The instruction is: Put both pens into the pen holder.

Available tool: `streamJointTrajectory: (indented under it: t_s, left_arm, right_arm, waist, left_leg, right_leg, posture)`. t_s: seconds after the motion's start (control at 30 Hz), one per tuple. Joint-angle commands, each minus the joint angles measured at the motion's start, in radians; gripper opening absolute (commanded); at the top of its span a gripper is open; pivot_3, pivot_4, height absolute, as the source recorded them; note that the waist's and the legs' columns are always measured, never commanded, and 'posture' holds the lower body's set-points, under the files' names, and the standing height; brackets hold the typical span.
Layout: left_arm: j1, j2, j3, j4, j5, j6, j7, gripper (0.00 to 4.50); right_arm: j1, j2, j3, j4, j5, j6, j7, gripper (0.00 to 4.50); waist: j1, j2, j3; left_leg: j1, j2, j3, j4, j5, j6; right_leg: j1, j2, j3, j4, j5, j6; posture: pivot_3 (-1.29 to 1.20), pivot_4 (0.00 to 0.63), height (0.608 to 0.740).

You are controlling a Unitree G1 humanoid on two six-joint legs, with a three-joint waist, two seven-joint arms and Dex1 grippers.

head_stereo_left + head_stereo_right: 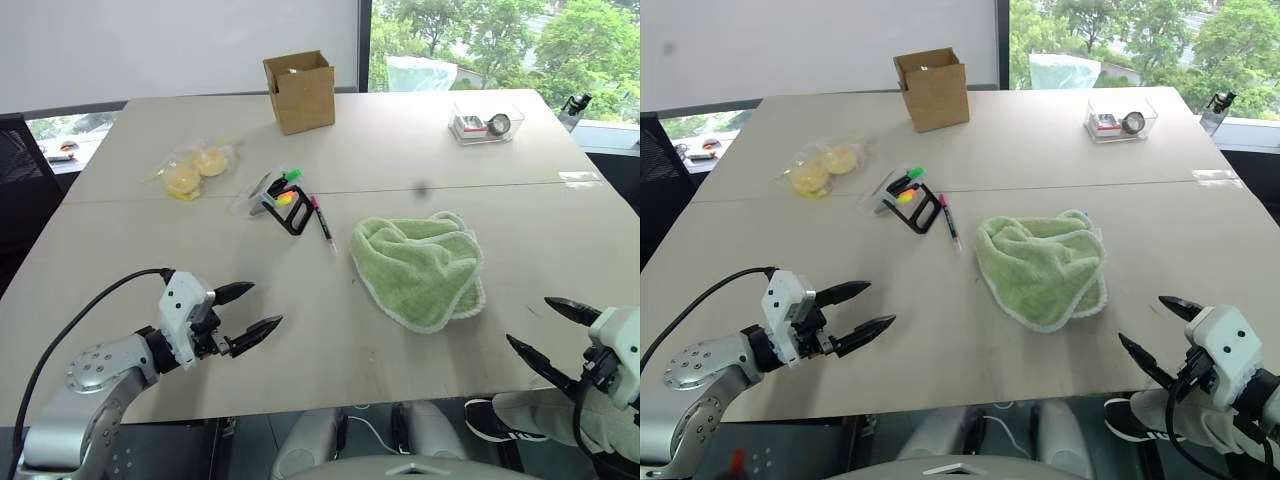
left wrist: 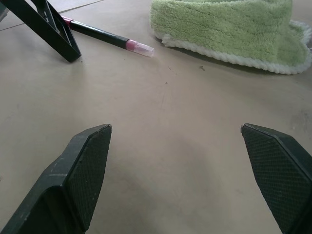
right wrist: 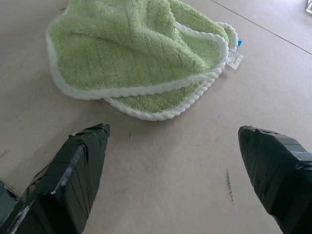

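Observation:
The pen holder [image 1: 286, 208], a black angular frame with a clear part, stands left of the table's middle with green and yellow markers in it. One pen [image 1: 323, 223], dark with a pink cap, lies flat on the table just right of the holder, and the left wrist view shows this pen [image 2: 105, 35] beyond the holder's leg [image 2: 48, 27]. The other pen is the dark one with a green cap at the holder. A small blue bit [image 3: 239, 43] peeks from the towel's edge; I cannot tell what it is. My left gripper [image 1: 265, 304] hovers open near the front left. My right gripper [image 1: 528, 320] stands open at the front right, short of the towel.
A crumpled green towel [image 1: 420, 270] lies right of the pen. A brown cardboard box [image 1: 300, 92] stands at the back, a clear tray [image 1: 485, 122] at the back right, and a bag of yellow buns [image 1: 195, 170] at the left. A dark chair [image 1: 20, 190] stands beside the table's left edge.

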Motion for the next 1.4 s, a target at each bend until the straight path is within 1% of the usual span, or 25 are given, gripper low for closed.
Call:
streamJointTrajectory:
  t_s: [0.03, 0.1, 0.13, 0.2, 0.3, 0.4, 0.5, 0.53, 0.57, 0.63, 0.7, 0.8, 0.9, 0.93, 0.97, 1.0, 1.03, 1.07, 1.1, 1.17, 1.2, 1.3, 1.33, 1.4]
  left_arm:
    - [-0.056, -0.008, 0.042, 0.001, -0.061, 0.011, -0.009, 4.41]
    - [-0.138, -0.018, 0.049, 0.023, -0.117, 0.022, -0.019, 4.41]
    - [-0.159, -0.018, 0.05, 0.025, -0.131, 0.023, -0.031, 4.41]
    - [-0.172, -0.01, 0.047, 0.012, -0.147, 0.03, -0.057, 4.41]
    - [-0.183, 0.014, 0.046, -0.014, -0.172, 0.034, -0.11, 4.41]
    - [-0.168, 0.039, 0.029, -0.04, -0.159, 0.004, -0.186, 4.41]
    - [-0.165, 0.073, 0.043, -0.051, -0.225, 0.052, -0.256, 4.41]
    - [-0.167, 0.082, 0.049, -0.052, -0.243, 0.068, -0.265, 4.41]
    - [-0.171, 0.087, 0.051, -0.051, -0.251, 0.079, -0.266, 4.41]
    - [-0.174, 0.092, 0.051, -0.062, -0.262, 0.096, -0.259, 4.41]
    - [-0.169, 0.088, 0.05, -0.078, -0.264, 0.103, -0.249, 4.41]
    - [-0.157, 0.077, 0.052, -0.098, -0.265, 0.107, -0.23, 4.41]
    - [-0.15, 0.061, 0.066, -0.1, -0.27, 0.112, -0.195, 4.5]
    - [-0.144, 0.058, 0.072, -0.099, -0.267, 0.109, -0.189, 4.5]
    - [-0.137, 0.054, 0.074, -0.101, -0.264, 0.107, -0.184, 4.5]
    - [-0.131, 0.052, 0.075, -0.104, -0.262, 0.104, -0.181, 4.5]
    - [-0.123, 0.048, 0.072, -0.11, -0.259, 0.1, -0.177, 4.5]
    - [-0.117, 0.044, 0.07, -0.116, -0.257, 0.096, -0.173, 4.5]
    - [-0.111, 0.038, 0.067, -0.124, -0.256, 0.093, -0.166, 4.5]
    - [-0.102, 0.025, 0.062, -0.136, -0.249, 0.084, -0.153, 4.5]
    - [-0.098, 0.018, 0.059, -0.139, -0.243, 0.077, -0.148, 4.5]
    - [-0.097, 0.001, 0.052, -0.138, -0.234, 0.064, -0.139, 4.5]
    - [-0.097, -0.001, 0.05, -0.14, -0.234, 0.062, -0.137, 4.5]
    - [-0.099, -0.01, 0.037, -0.134, -0.224, 0.054, -0.14, 4.5]
  right_arm:
    - [-0.017, -0.003, -0.014, 0.006, 0.052, -0.01, 0.024, 4.5]
    - [-0.092, -0.019, 0.03, -0.003, 0.112, 0.028, 0.023, 4.5]
    - [-0.12, -0.028, 0.049, -0.008, 0.115, 0.038, 0.018, 4.5]
    - [-0.177, -0.043, 0.088, -0.02, 0.102, 0.075, -0.018, 4.5]
    - [-0.29, -0.094, 0.167, -0.064, 0.115, 0.212, -0.092, 4.5]
    - [-0.479, -0.13, 0.302, -0.068, 0.119, 0.365, -0.164, 4.5]
    - [-0.728, -0.1, 0.507, 0.004, 0.046, 0.456, -0.223, 4.5]
    - [-0.794, -0.087, 0.571, 0.033, -0.004, 0.46, -0.251, 4.5]
    - [-0.831, -0.08, 0.608, 0.052, -0.037, 0.46, -0.269, 4.5]
    - [-0.963, -0.045, 0.733, 0.13, -0.089, 0.539, -0.292, 4.5]
    - [-1.059, 0.001, 0.812, 0.215, -0.12, 0.595, -0.306, 4.5]
    - [-1.128, 0.021, 0.88, 0.32, -0.178, 0.611, -0.31, 4.5]
    - [-1.148, 0.029, 0.873, 0.342, -0.166, 0.638, -0.29, 3.72]
    - [-1.152, 0.035, 0.862, 0.34, -0.151, 0.659, -0.28, 3.31]
    - [-1.155, 0.037, 0.854, 0.336, -0.14, 0.675, -0.271, 2.8]
    - [-1.157, 0.038, 0.85, 0.333, -0.135, 0.684, -0.266, 2.43]
    - [-1.159, 0.04, 0.843, 0.327, -0.128, 0.693, -0.26, 2.21]
    - [-1.16, 0.043, 0.837, 0.322, -0.121, 0.701, -0.256, 1.65]
    - [-1.16, 0.047, 0.824, 0.311, -0.111, 0.702, -0.251, 1.31]
    - [-1.157, 0.067, 0.778, 0.276, -0.081, 0.674, -0.244, 0.35]
    - [-1.152, 0.084, 0.733, 0.242, -0.042, 0.672, -0.237, 0.03]
    - [-1.142, 0.155, 0.521, 0.116, 0.14, 0.699, -0.224, 0.03]
    - [-1.14, 0.166, 0.484, 0.098, 0.173, 0.707, -0.227, 0.03]
    - [-1.177, 0.195, 0.335, 0.083, 0.29, 0.764, -0.272, 0.03]
  waist:
    - [0.0, 0.0, 0.0]
    - [0.004, -0.001, 0.001]
    - [0.003, -0.001, 0.001]
    - [-0.002, 0.0, 0.0]
    - [-0.009, 0.0, 0.001]
    - [-0.007, 0.0, 0.001]
    - [-0.006, 0.001, 0.002]
    - [-0.006, 0.001, 0.002]
    - [-0.003, 0.001, 0.002]
    - [0.001, 0.001, 0.002]
    - [-0.005, 0.001, 0.002]
    - [-0.004, 0.001, 0.002]
    - [-0.003, 0.001, 0.003]
    - [-0.004, 0.002, 0.003]
    - [-0.006, 0.002, 0.003]
    - [-0.007, 0.002, 0.003]
    - [-0.009, 0.002, 0.003]
    - [-0.009, 0.002, 0.003]
    - [-0.009, 0.002, 0.003]
    - [-0.008, 0.002, 0.003]
    - [-0.008, 0.003, 0.003]
    - [-0.006, 0.004, 0.004]
    - [-0.005, 0.004, 0.004]
    - [-0.003, 0.004, 0.004]
  left_leg:
    - [0.0, 0.0, 0.0, 0.0, 0.0, 0.0]
    - [0.0, 0.0, 0.0, 0.0, 0.0, 0.0]
    - [0.0, 0.0, -0.001, 0.001, 0.0, 0.0]
    - [0.001, 0.0, -0.001, 0.001, -0.001, -0.002]
    - [0.001, 0.001, 0.001, 0.0, 0.001, -0.003]
    - [-0.002, 0.001, 0.0, 0.0, 0.002, -0.004]
    - [-0.004, 0.001, 0.0, -0.001, 0.002, -0.004]
    - [-0.006, 0.001, 0.0, -0.001, 0.002, -0.004]
    - [-0.007, 0.001, 0.0, -0.001, 0.002, -0.004]
    - [-0.009, 0.001, -0.001, -0.001, 0.002, -0.004]
    - [-0.01, 0.0, -0.001, -0.001, 0.002, -0.004]
    - [-0.013, 0.0, -0.001, -0.001, 0.002, -0.004]
    - [-0.017, 0.0, -0.003, -0.001, 0.002, -0.004]
    - [-0.018, 0.0, -0.003, -0.001, 0.002, -0.004]
    - [-0.018, 0.0, -0.003, -0.001, 0.002, -0.004]
    - [-0.018, 0.0, -0.003, -0.001, 0.002, -0.004]
    - [-0.018, 0.0, -0.003, -0.001, 0.002, -0.004]
    - [-0.017, 0.0, -0.003, -0.001, 0.002, -0.004]
    - [-0.017, 0.0, -0.003, -0.001, 0.002, -0.004]
    - [-0.017, 0.0, -0.003, -0.001, 0.002, -0.004]
    - [-0.017, 0.0, -0.003, -0.001, 0.002, -0.004]
    - [-0.017, 0.0, -0.003, -0.001, 0.002, -0.004]
    - [-0.017, 0.0, -0.003, -0.001, 0.002, -0.004]
    - [-0.017, 0.0, -0.004, -0.001, 0.001, -0.004]
  right_leg:
    - [0.0, 0.0, 0.0, 0.0, 0.0, 0.0]
    - [0.0, 0.0, -0.001, 0.0, 0.0, 0.0]
    - [0.001, 0.0, -0.002, 0.0, 0.0, 0.0]
    - [0.001, -0.003, -0.005, 0.0, 0.0, -0.001]
    - [0.0, -0.002, -0.005, 0.0, 0.001, 0.001]
    - [-0.003, -0.002, -0.005, 0.0, 0.001, 0.001]
    - [-0.005, -0.002, -0.006, -0.001, 0.001, 0.0]
    - [-0.006, -0.002, -0.006, -0.001, 0.001, 0.0]
    - [-0.008, -0.002, -0.006, -0.001, 0.001, 0.0]
    - [-0.008, -0.003, -0.007, -0.002, 0.001, 0.0]
    - [-0.009, -0.003, -0.007, -0.003, 0.001, 0.0]
    - [-0.012, -0.003, -0.007, -0.003, 0.001, 0.0]
    - [-0.015, -0.003, -0.009, -0.005, 0.002, 0.0]
    - [-0.015, -0.003, -0.009, -0.006, 0.002, 0.0]
    - [-0.015, -0.003, -0.009, -0.006, 0.002, 0.0]
    - [-0.015, -0.003, -0.009, -0.006, 0.002, 0.0]
    - [-0.015, -0.003, -0.009, -0.006, 0.002, 0.0]
    - [-0.015, -0.003, -0.009, -0.005, 0.002, 0.0]
    - [-0.015, -0.003, -0.008, -0.005, 0.002, 0.0]
    - [-0.015, -0.003, -0.009, -0.005, 0.002, 0.0]
    - [-0.015, -0.003, -0.009, -0.005, 0.002, 0.0]
    - [-0.015, -0.003, -0.009, -0.005, 0.002, 0.0]
    - [-0.015, -0.003, -0.009, -0.005, 0.002, 0.0]
    - [-0.014, -0.003, -0.009, -0.005, 0.002, 0.0]
  posture:
    - [0.0, 0.15, 0.74]
    - [0.0, 0.15, 0.74]
    - [0.0, 0.15, 0.74]
    - [0.0, 0.15, 0.74]
    - [0.0, 0.15, 0.74]
    - [0.0, 0.15, 0.74]
    - [0.0, 0.15, 0.74]
    - [0.0, 0.15, 0.74]
    - [0.0, 0.15, 0.74]
    - [0.0, 0.15, 0.74]
    - [0.0, 0.15, 0.74]
    - [0.0, 0.15, 0.74]
    - [0.0, 0.15, 0.74]
    - [0.0, 0.15, 0.74]
    - [0.0, 0.15, 0.74]
    - [0.0, 0.15, 0.74]
    - [0.0, 0.15, 0.74]
    - [0.0, 0.15, 0.74]
    - [0.0, 0.15, 0.74]
    - [0.0, 0.15, 0.74]
    - [0.0, 0.15, 0.74]
    - [0.0, 0.15, 0.74]
    - [0.0, 0.15, 0.74]
    - [0.0, 0.15, 0.74]
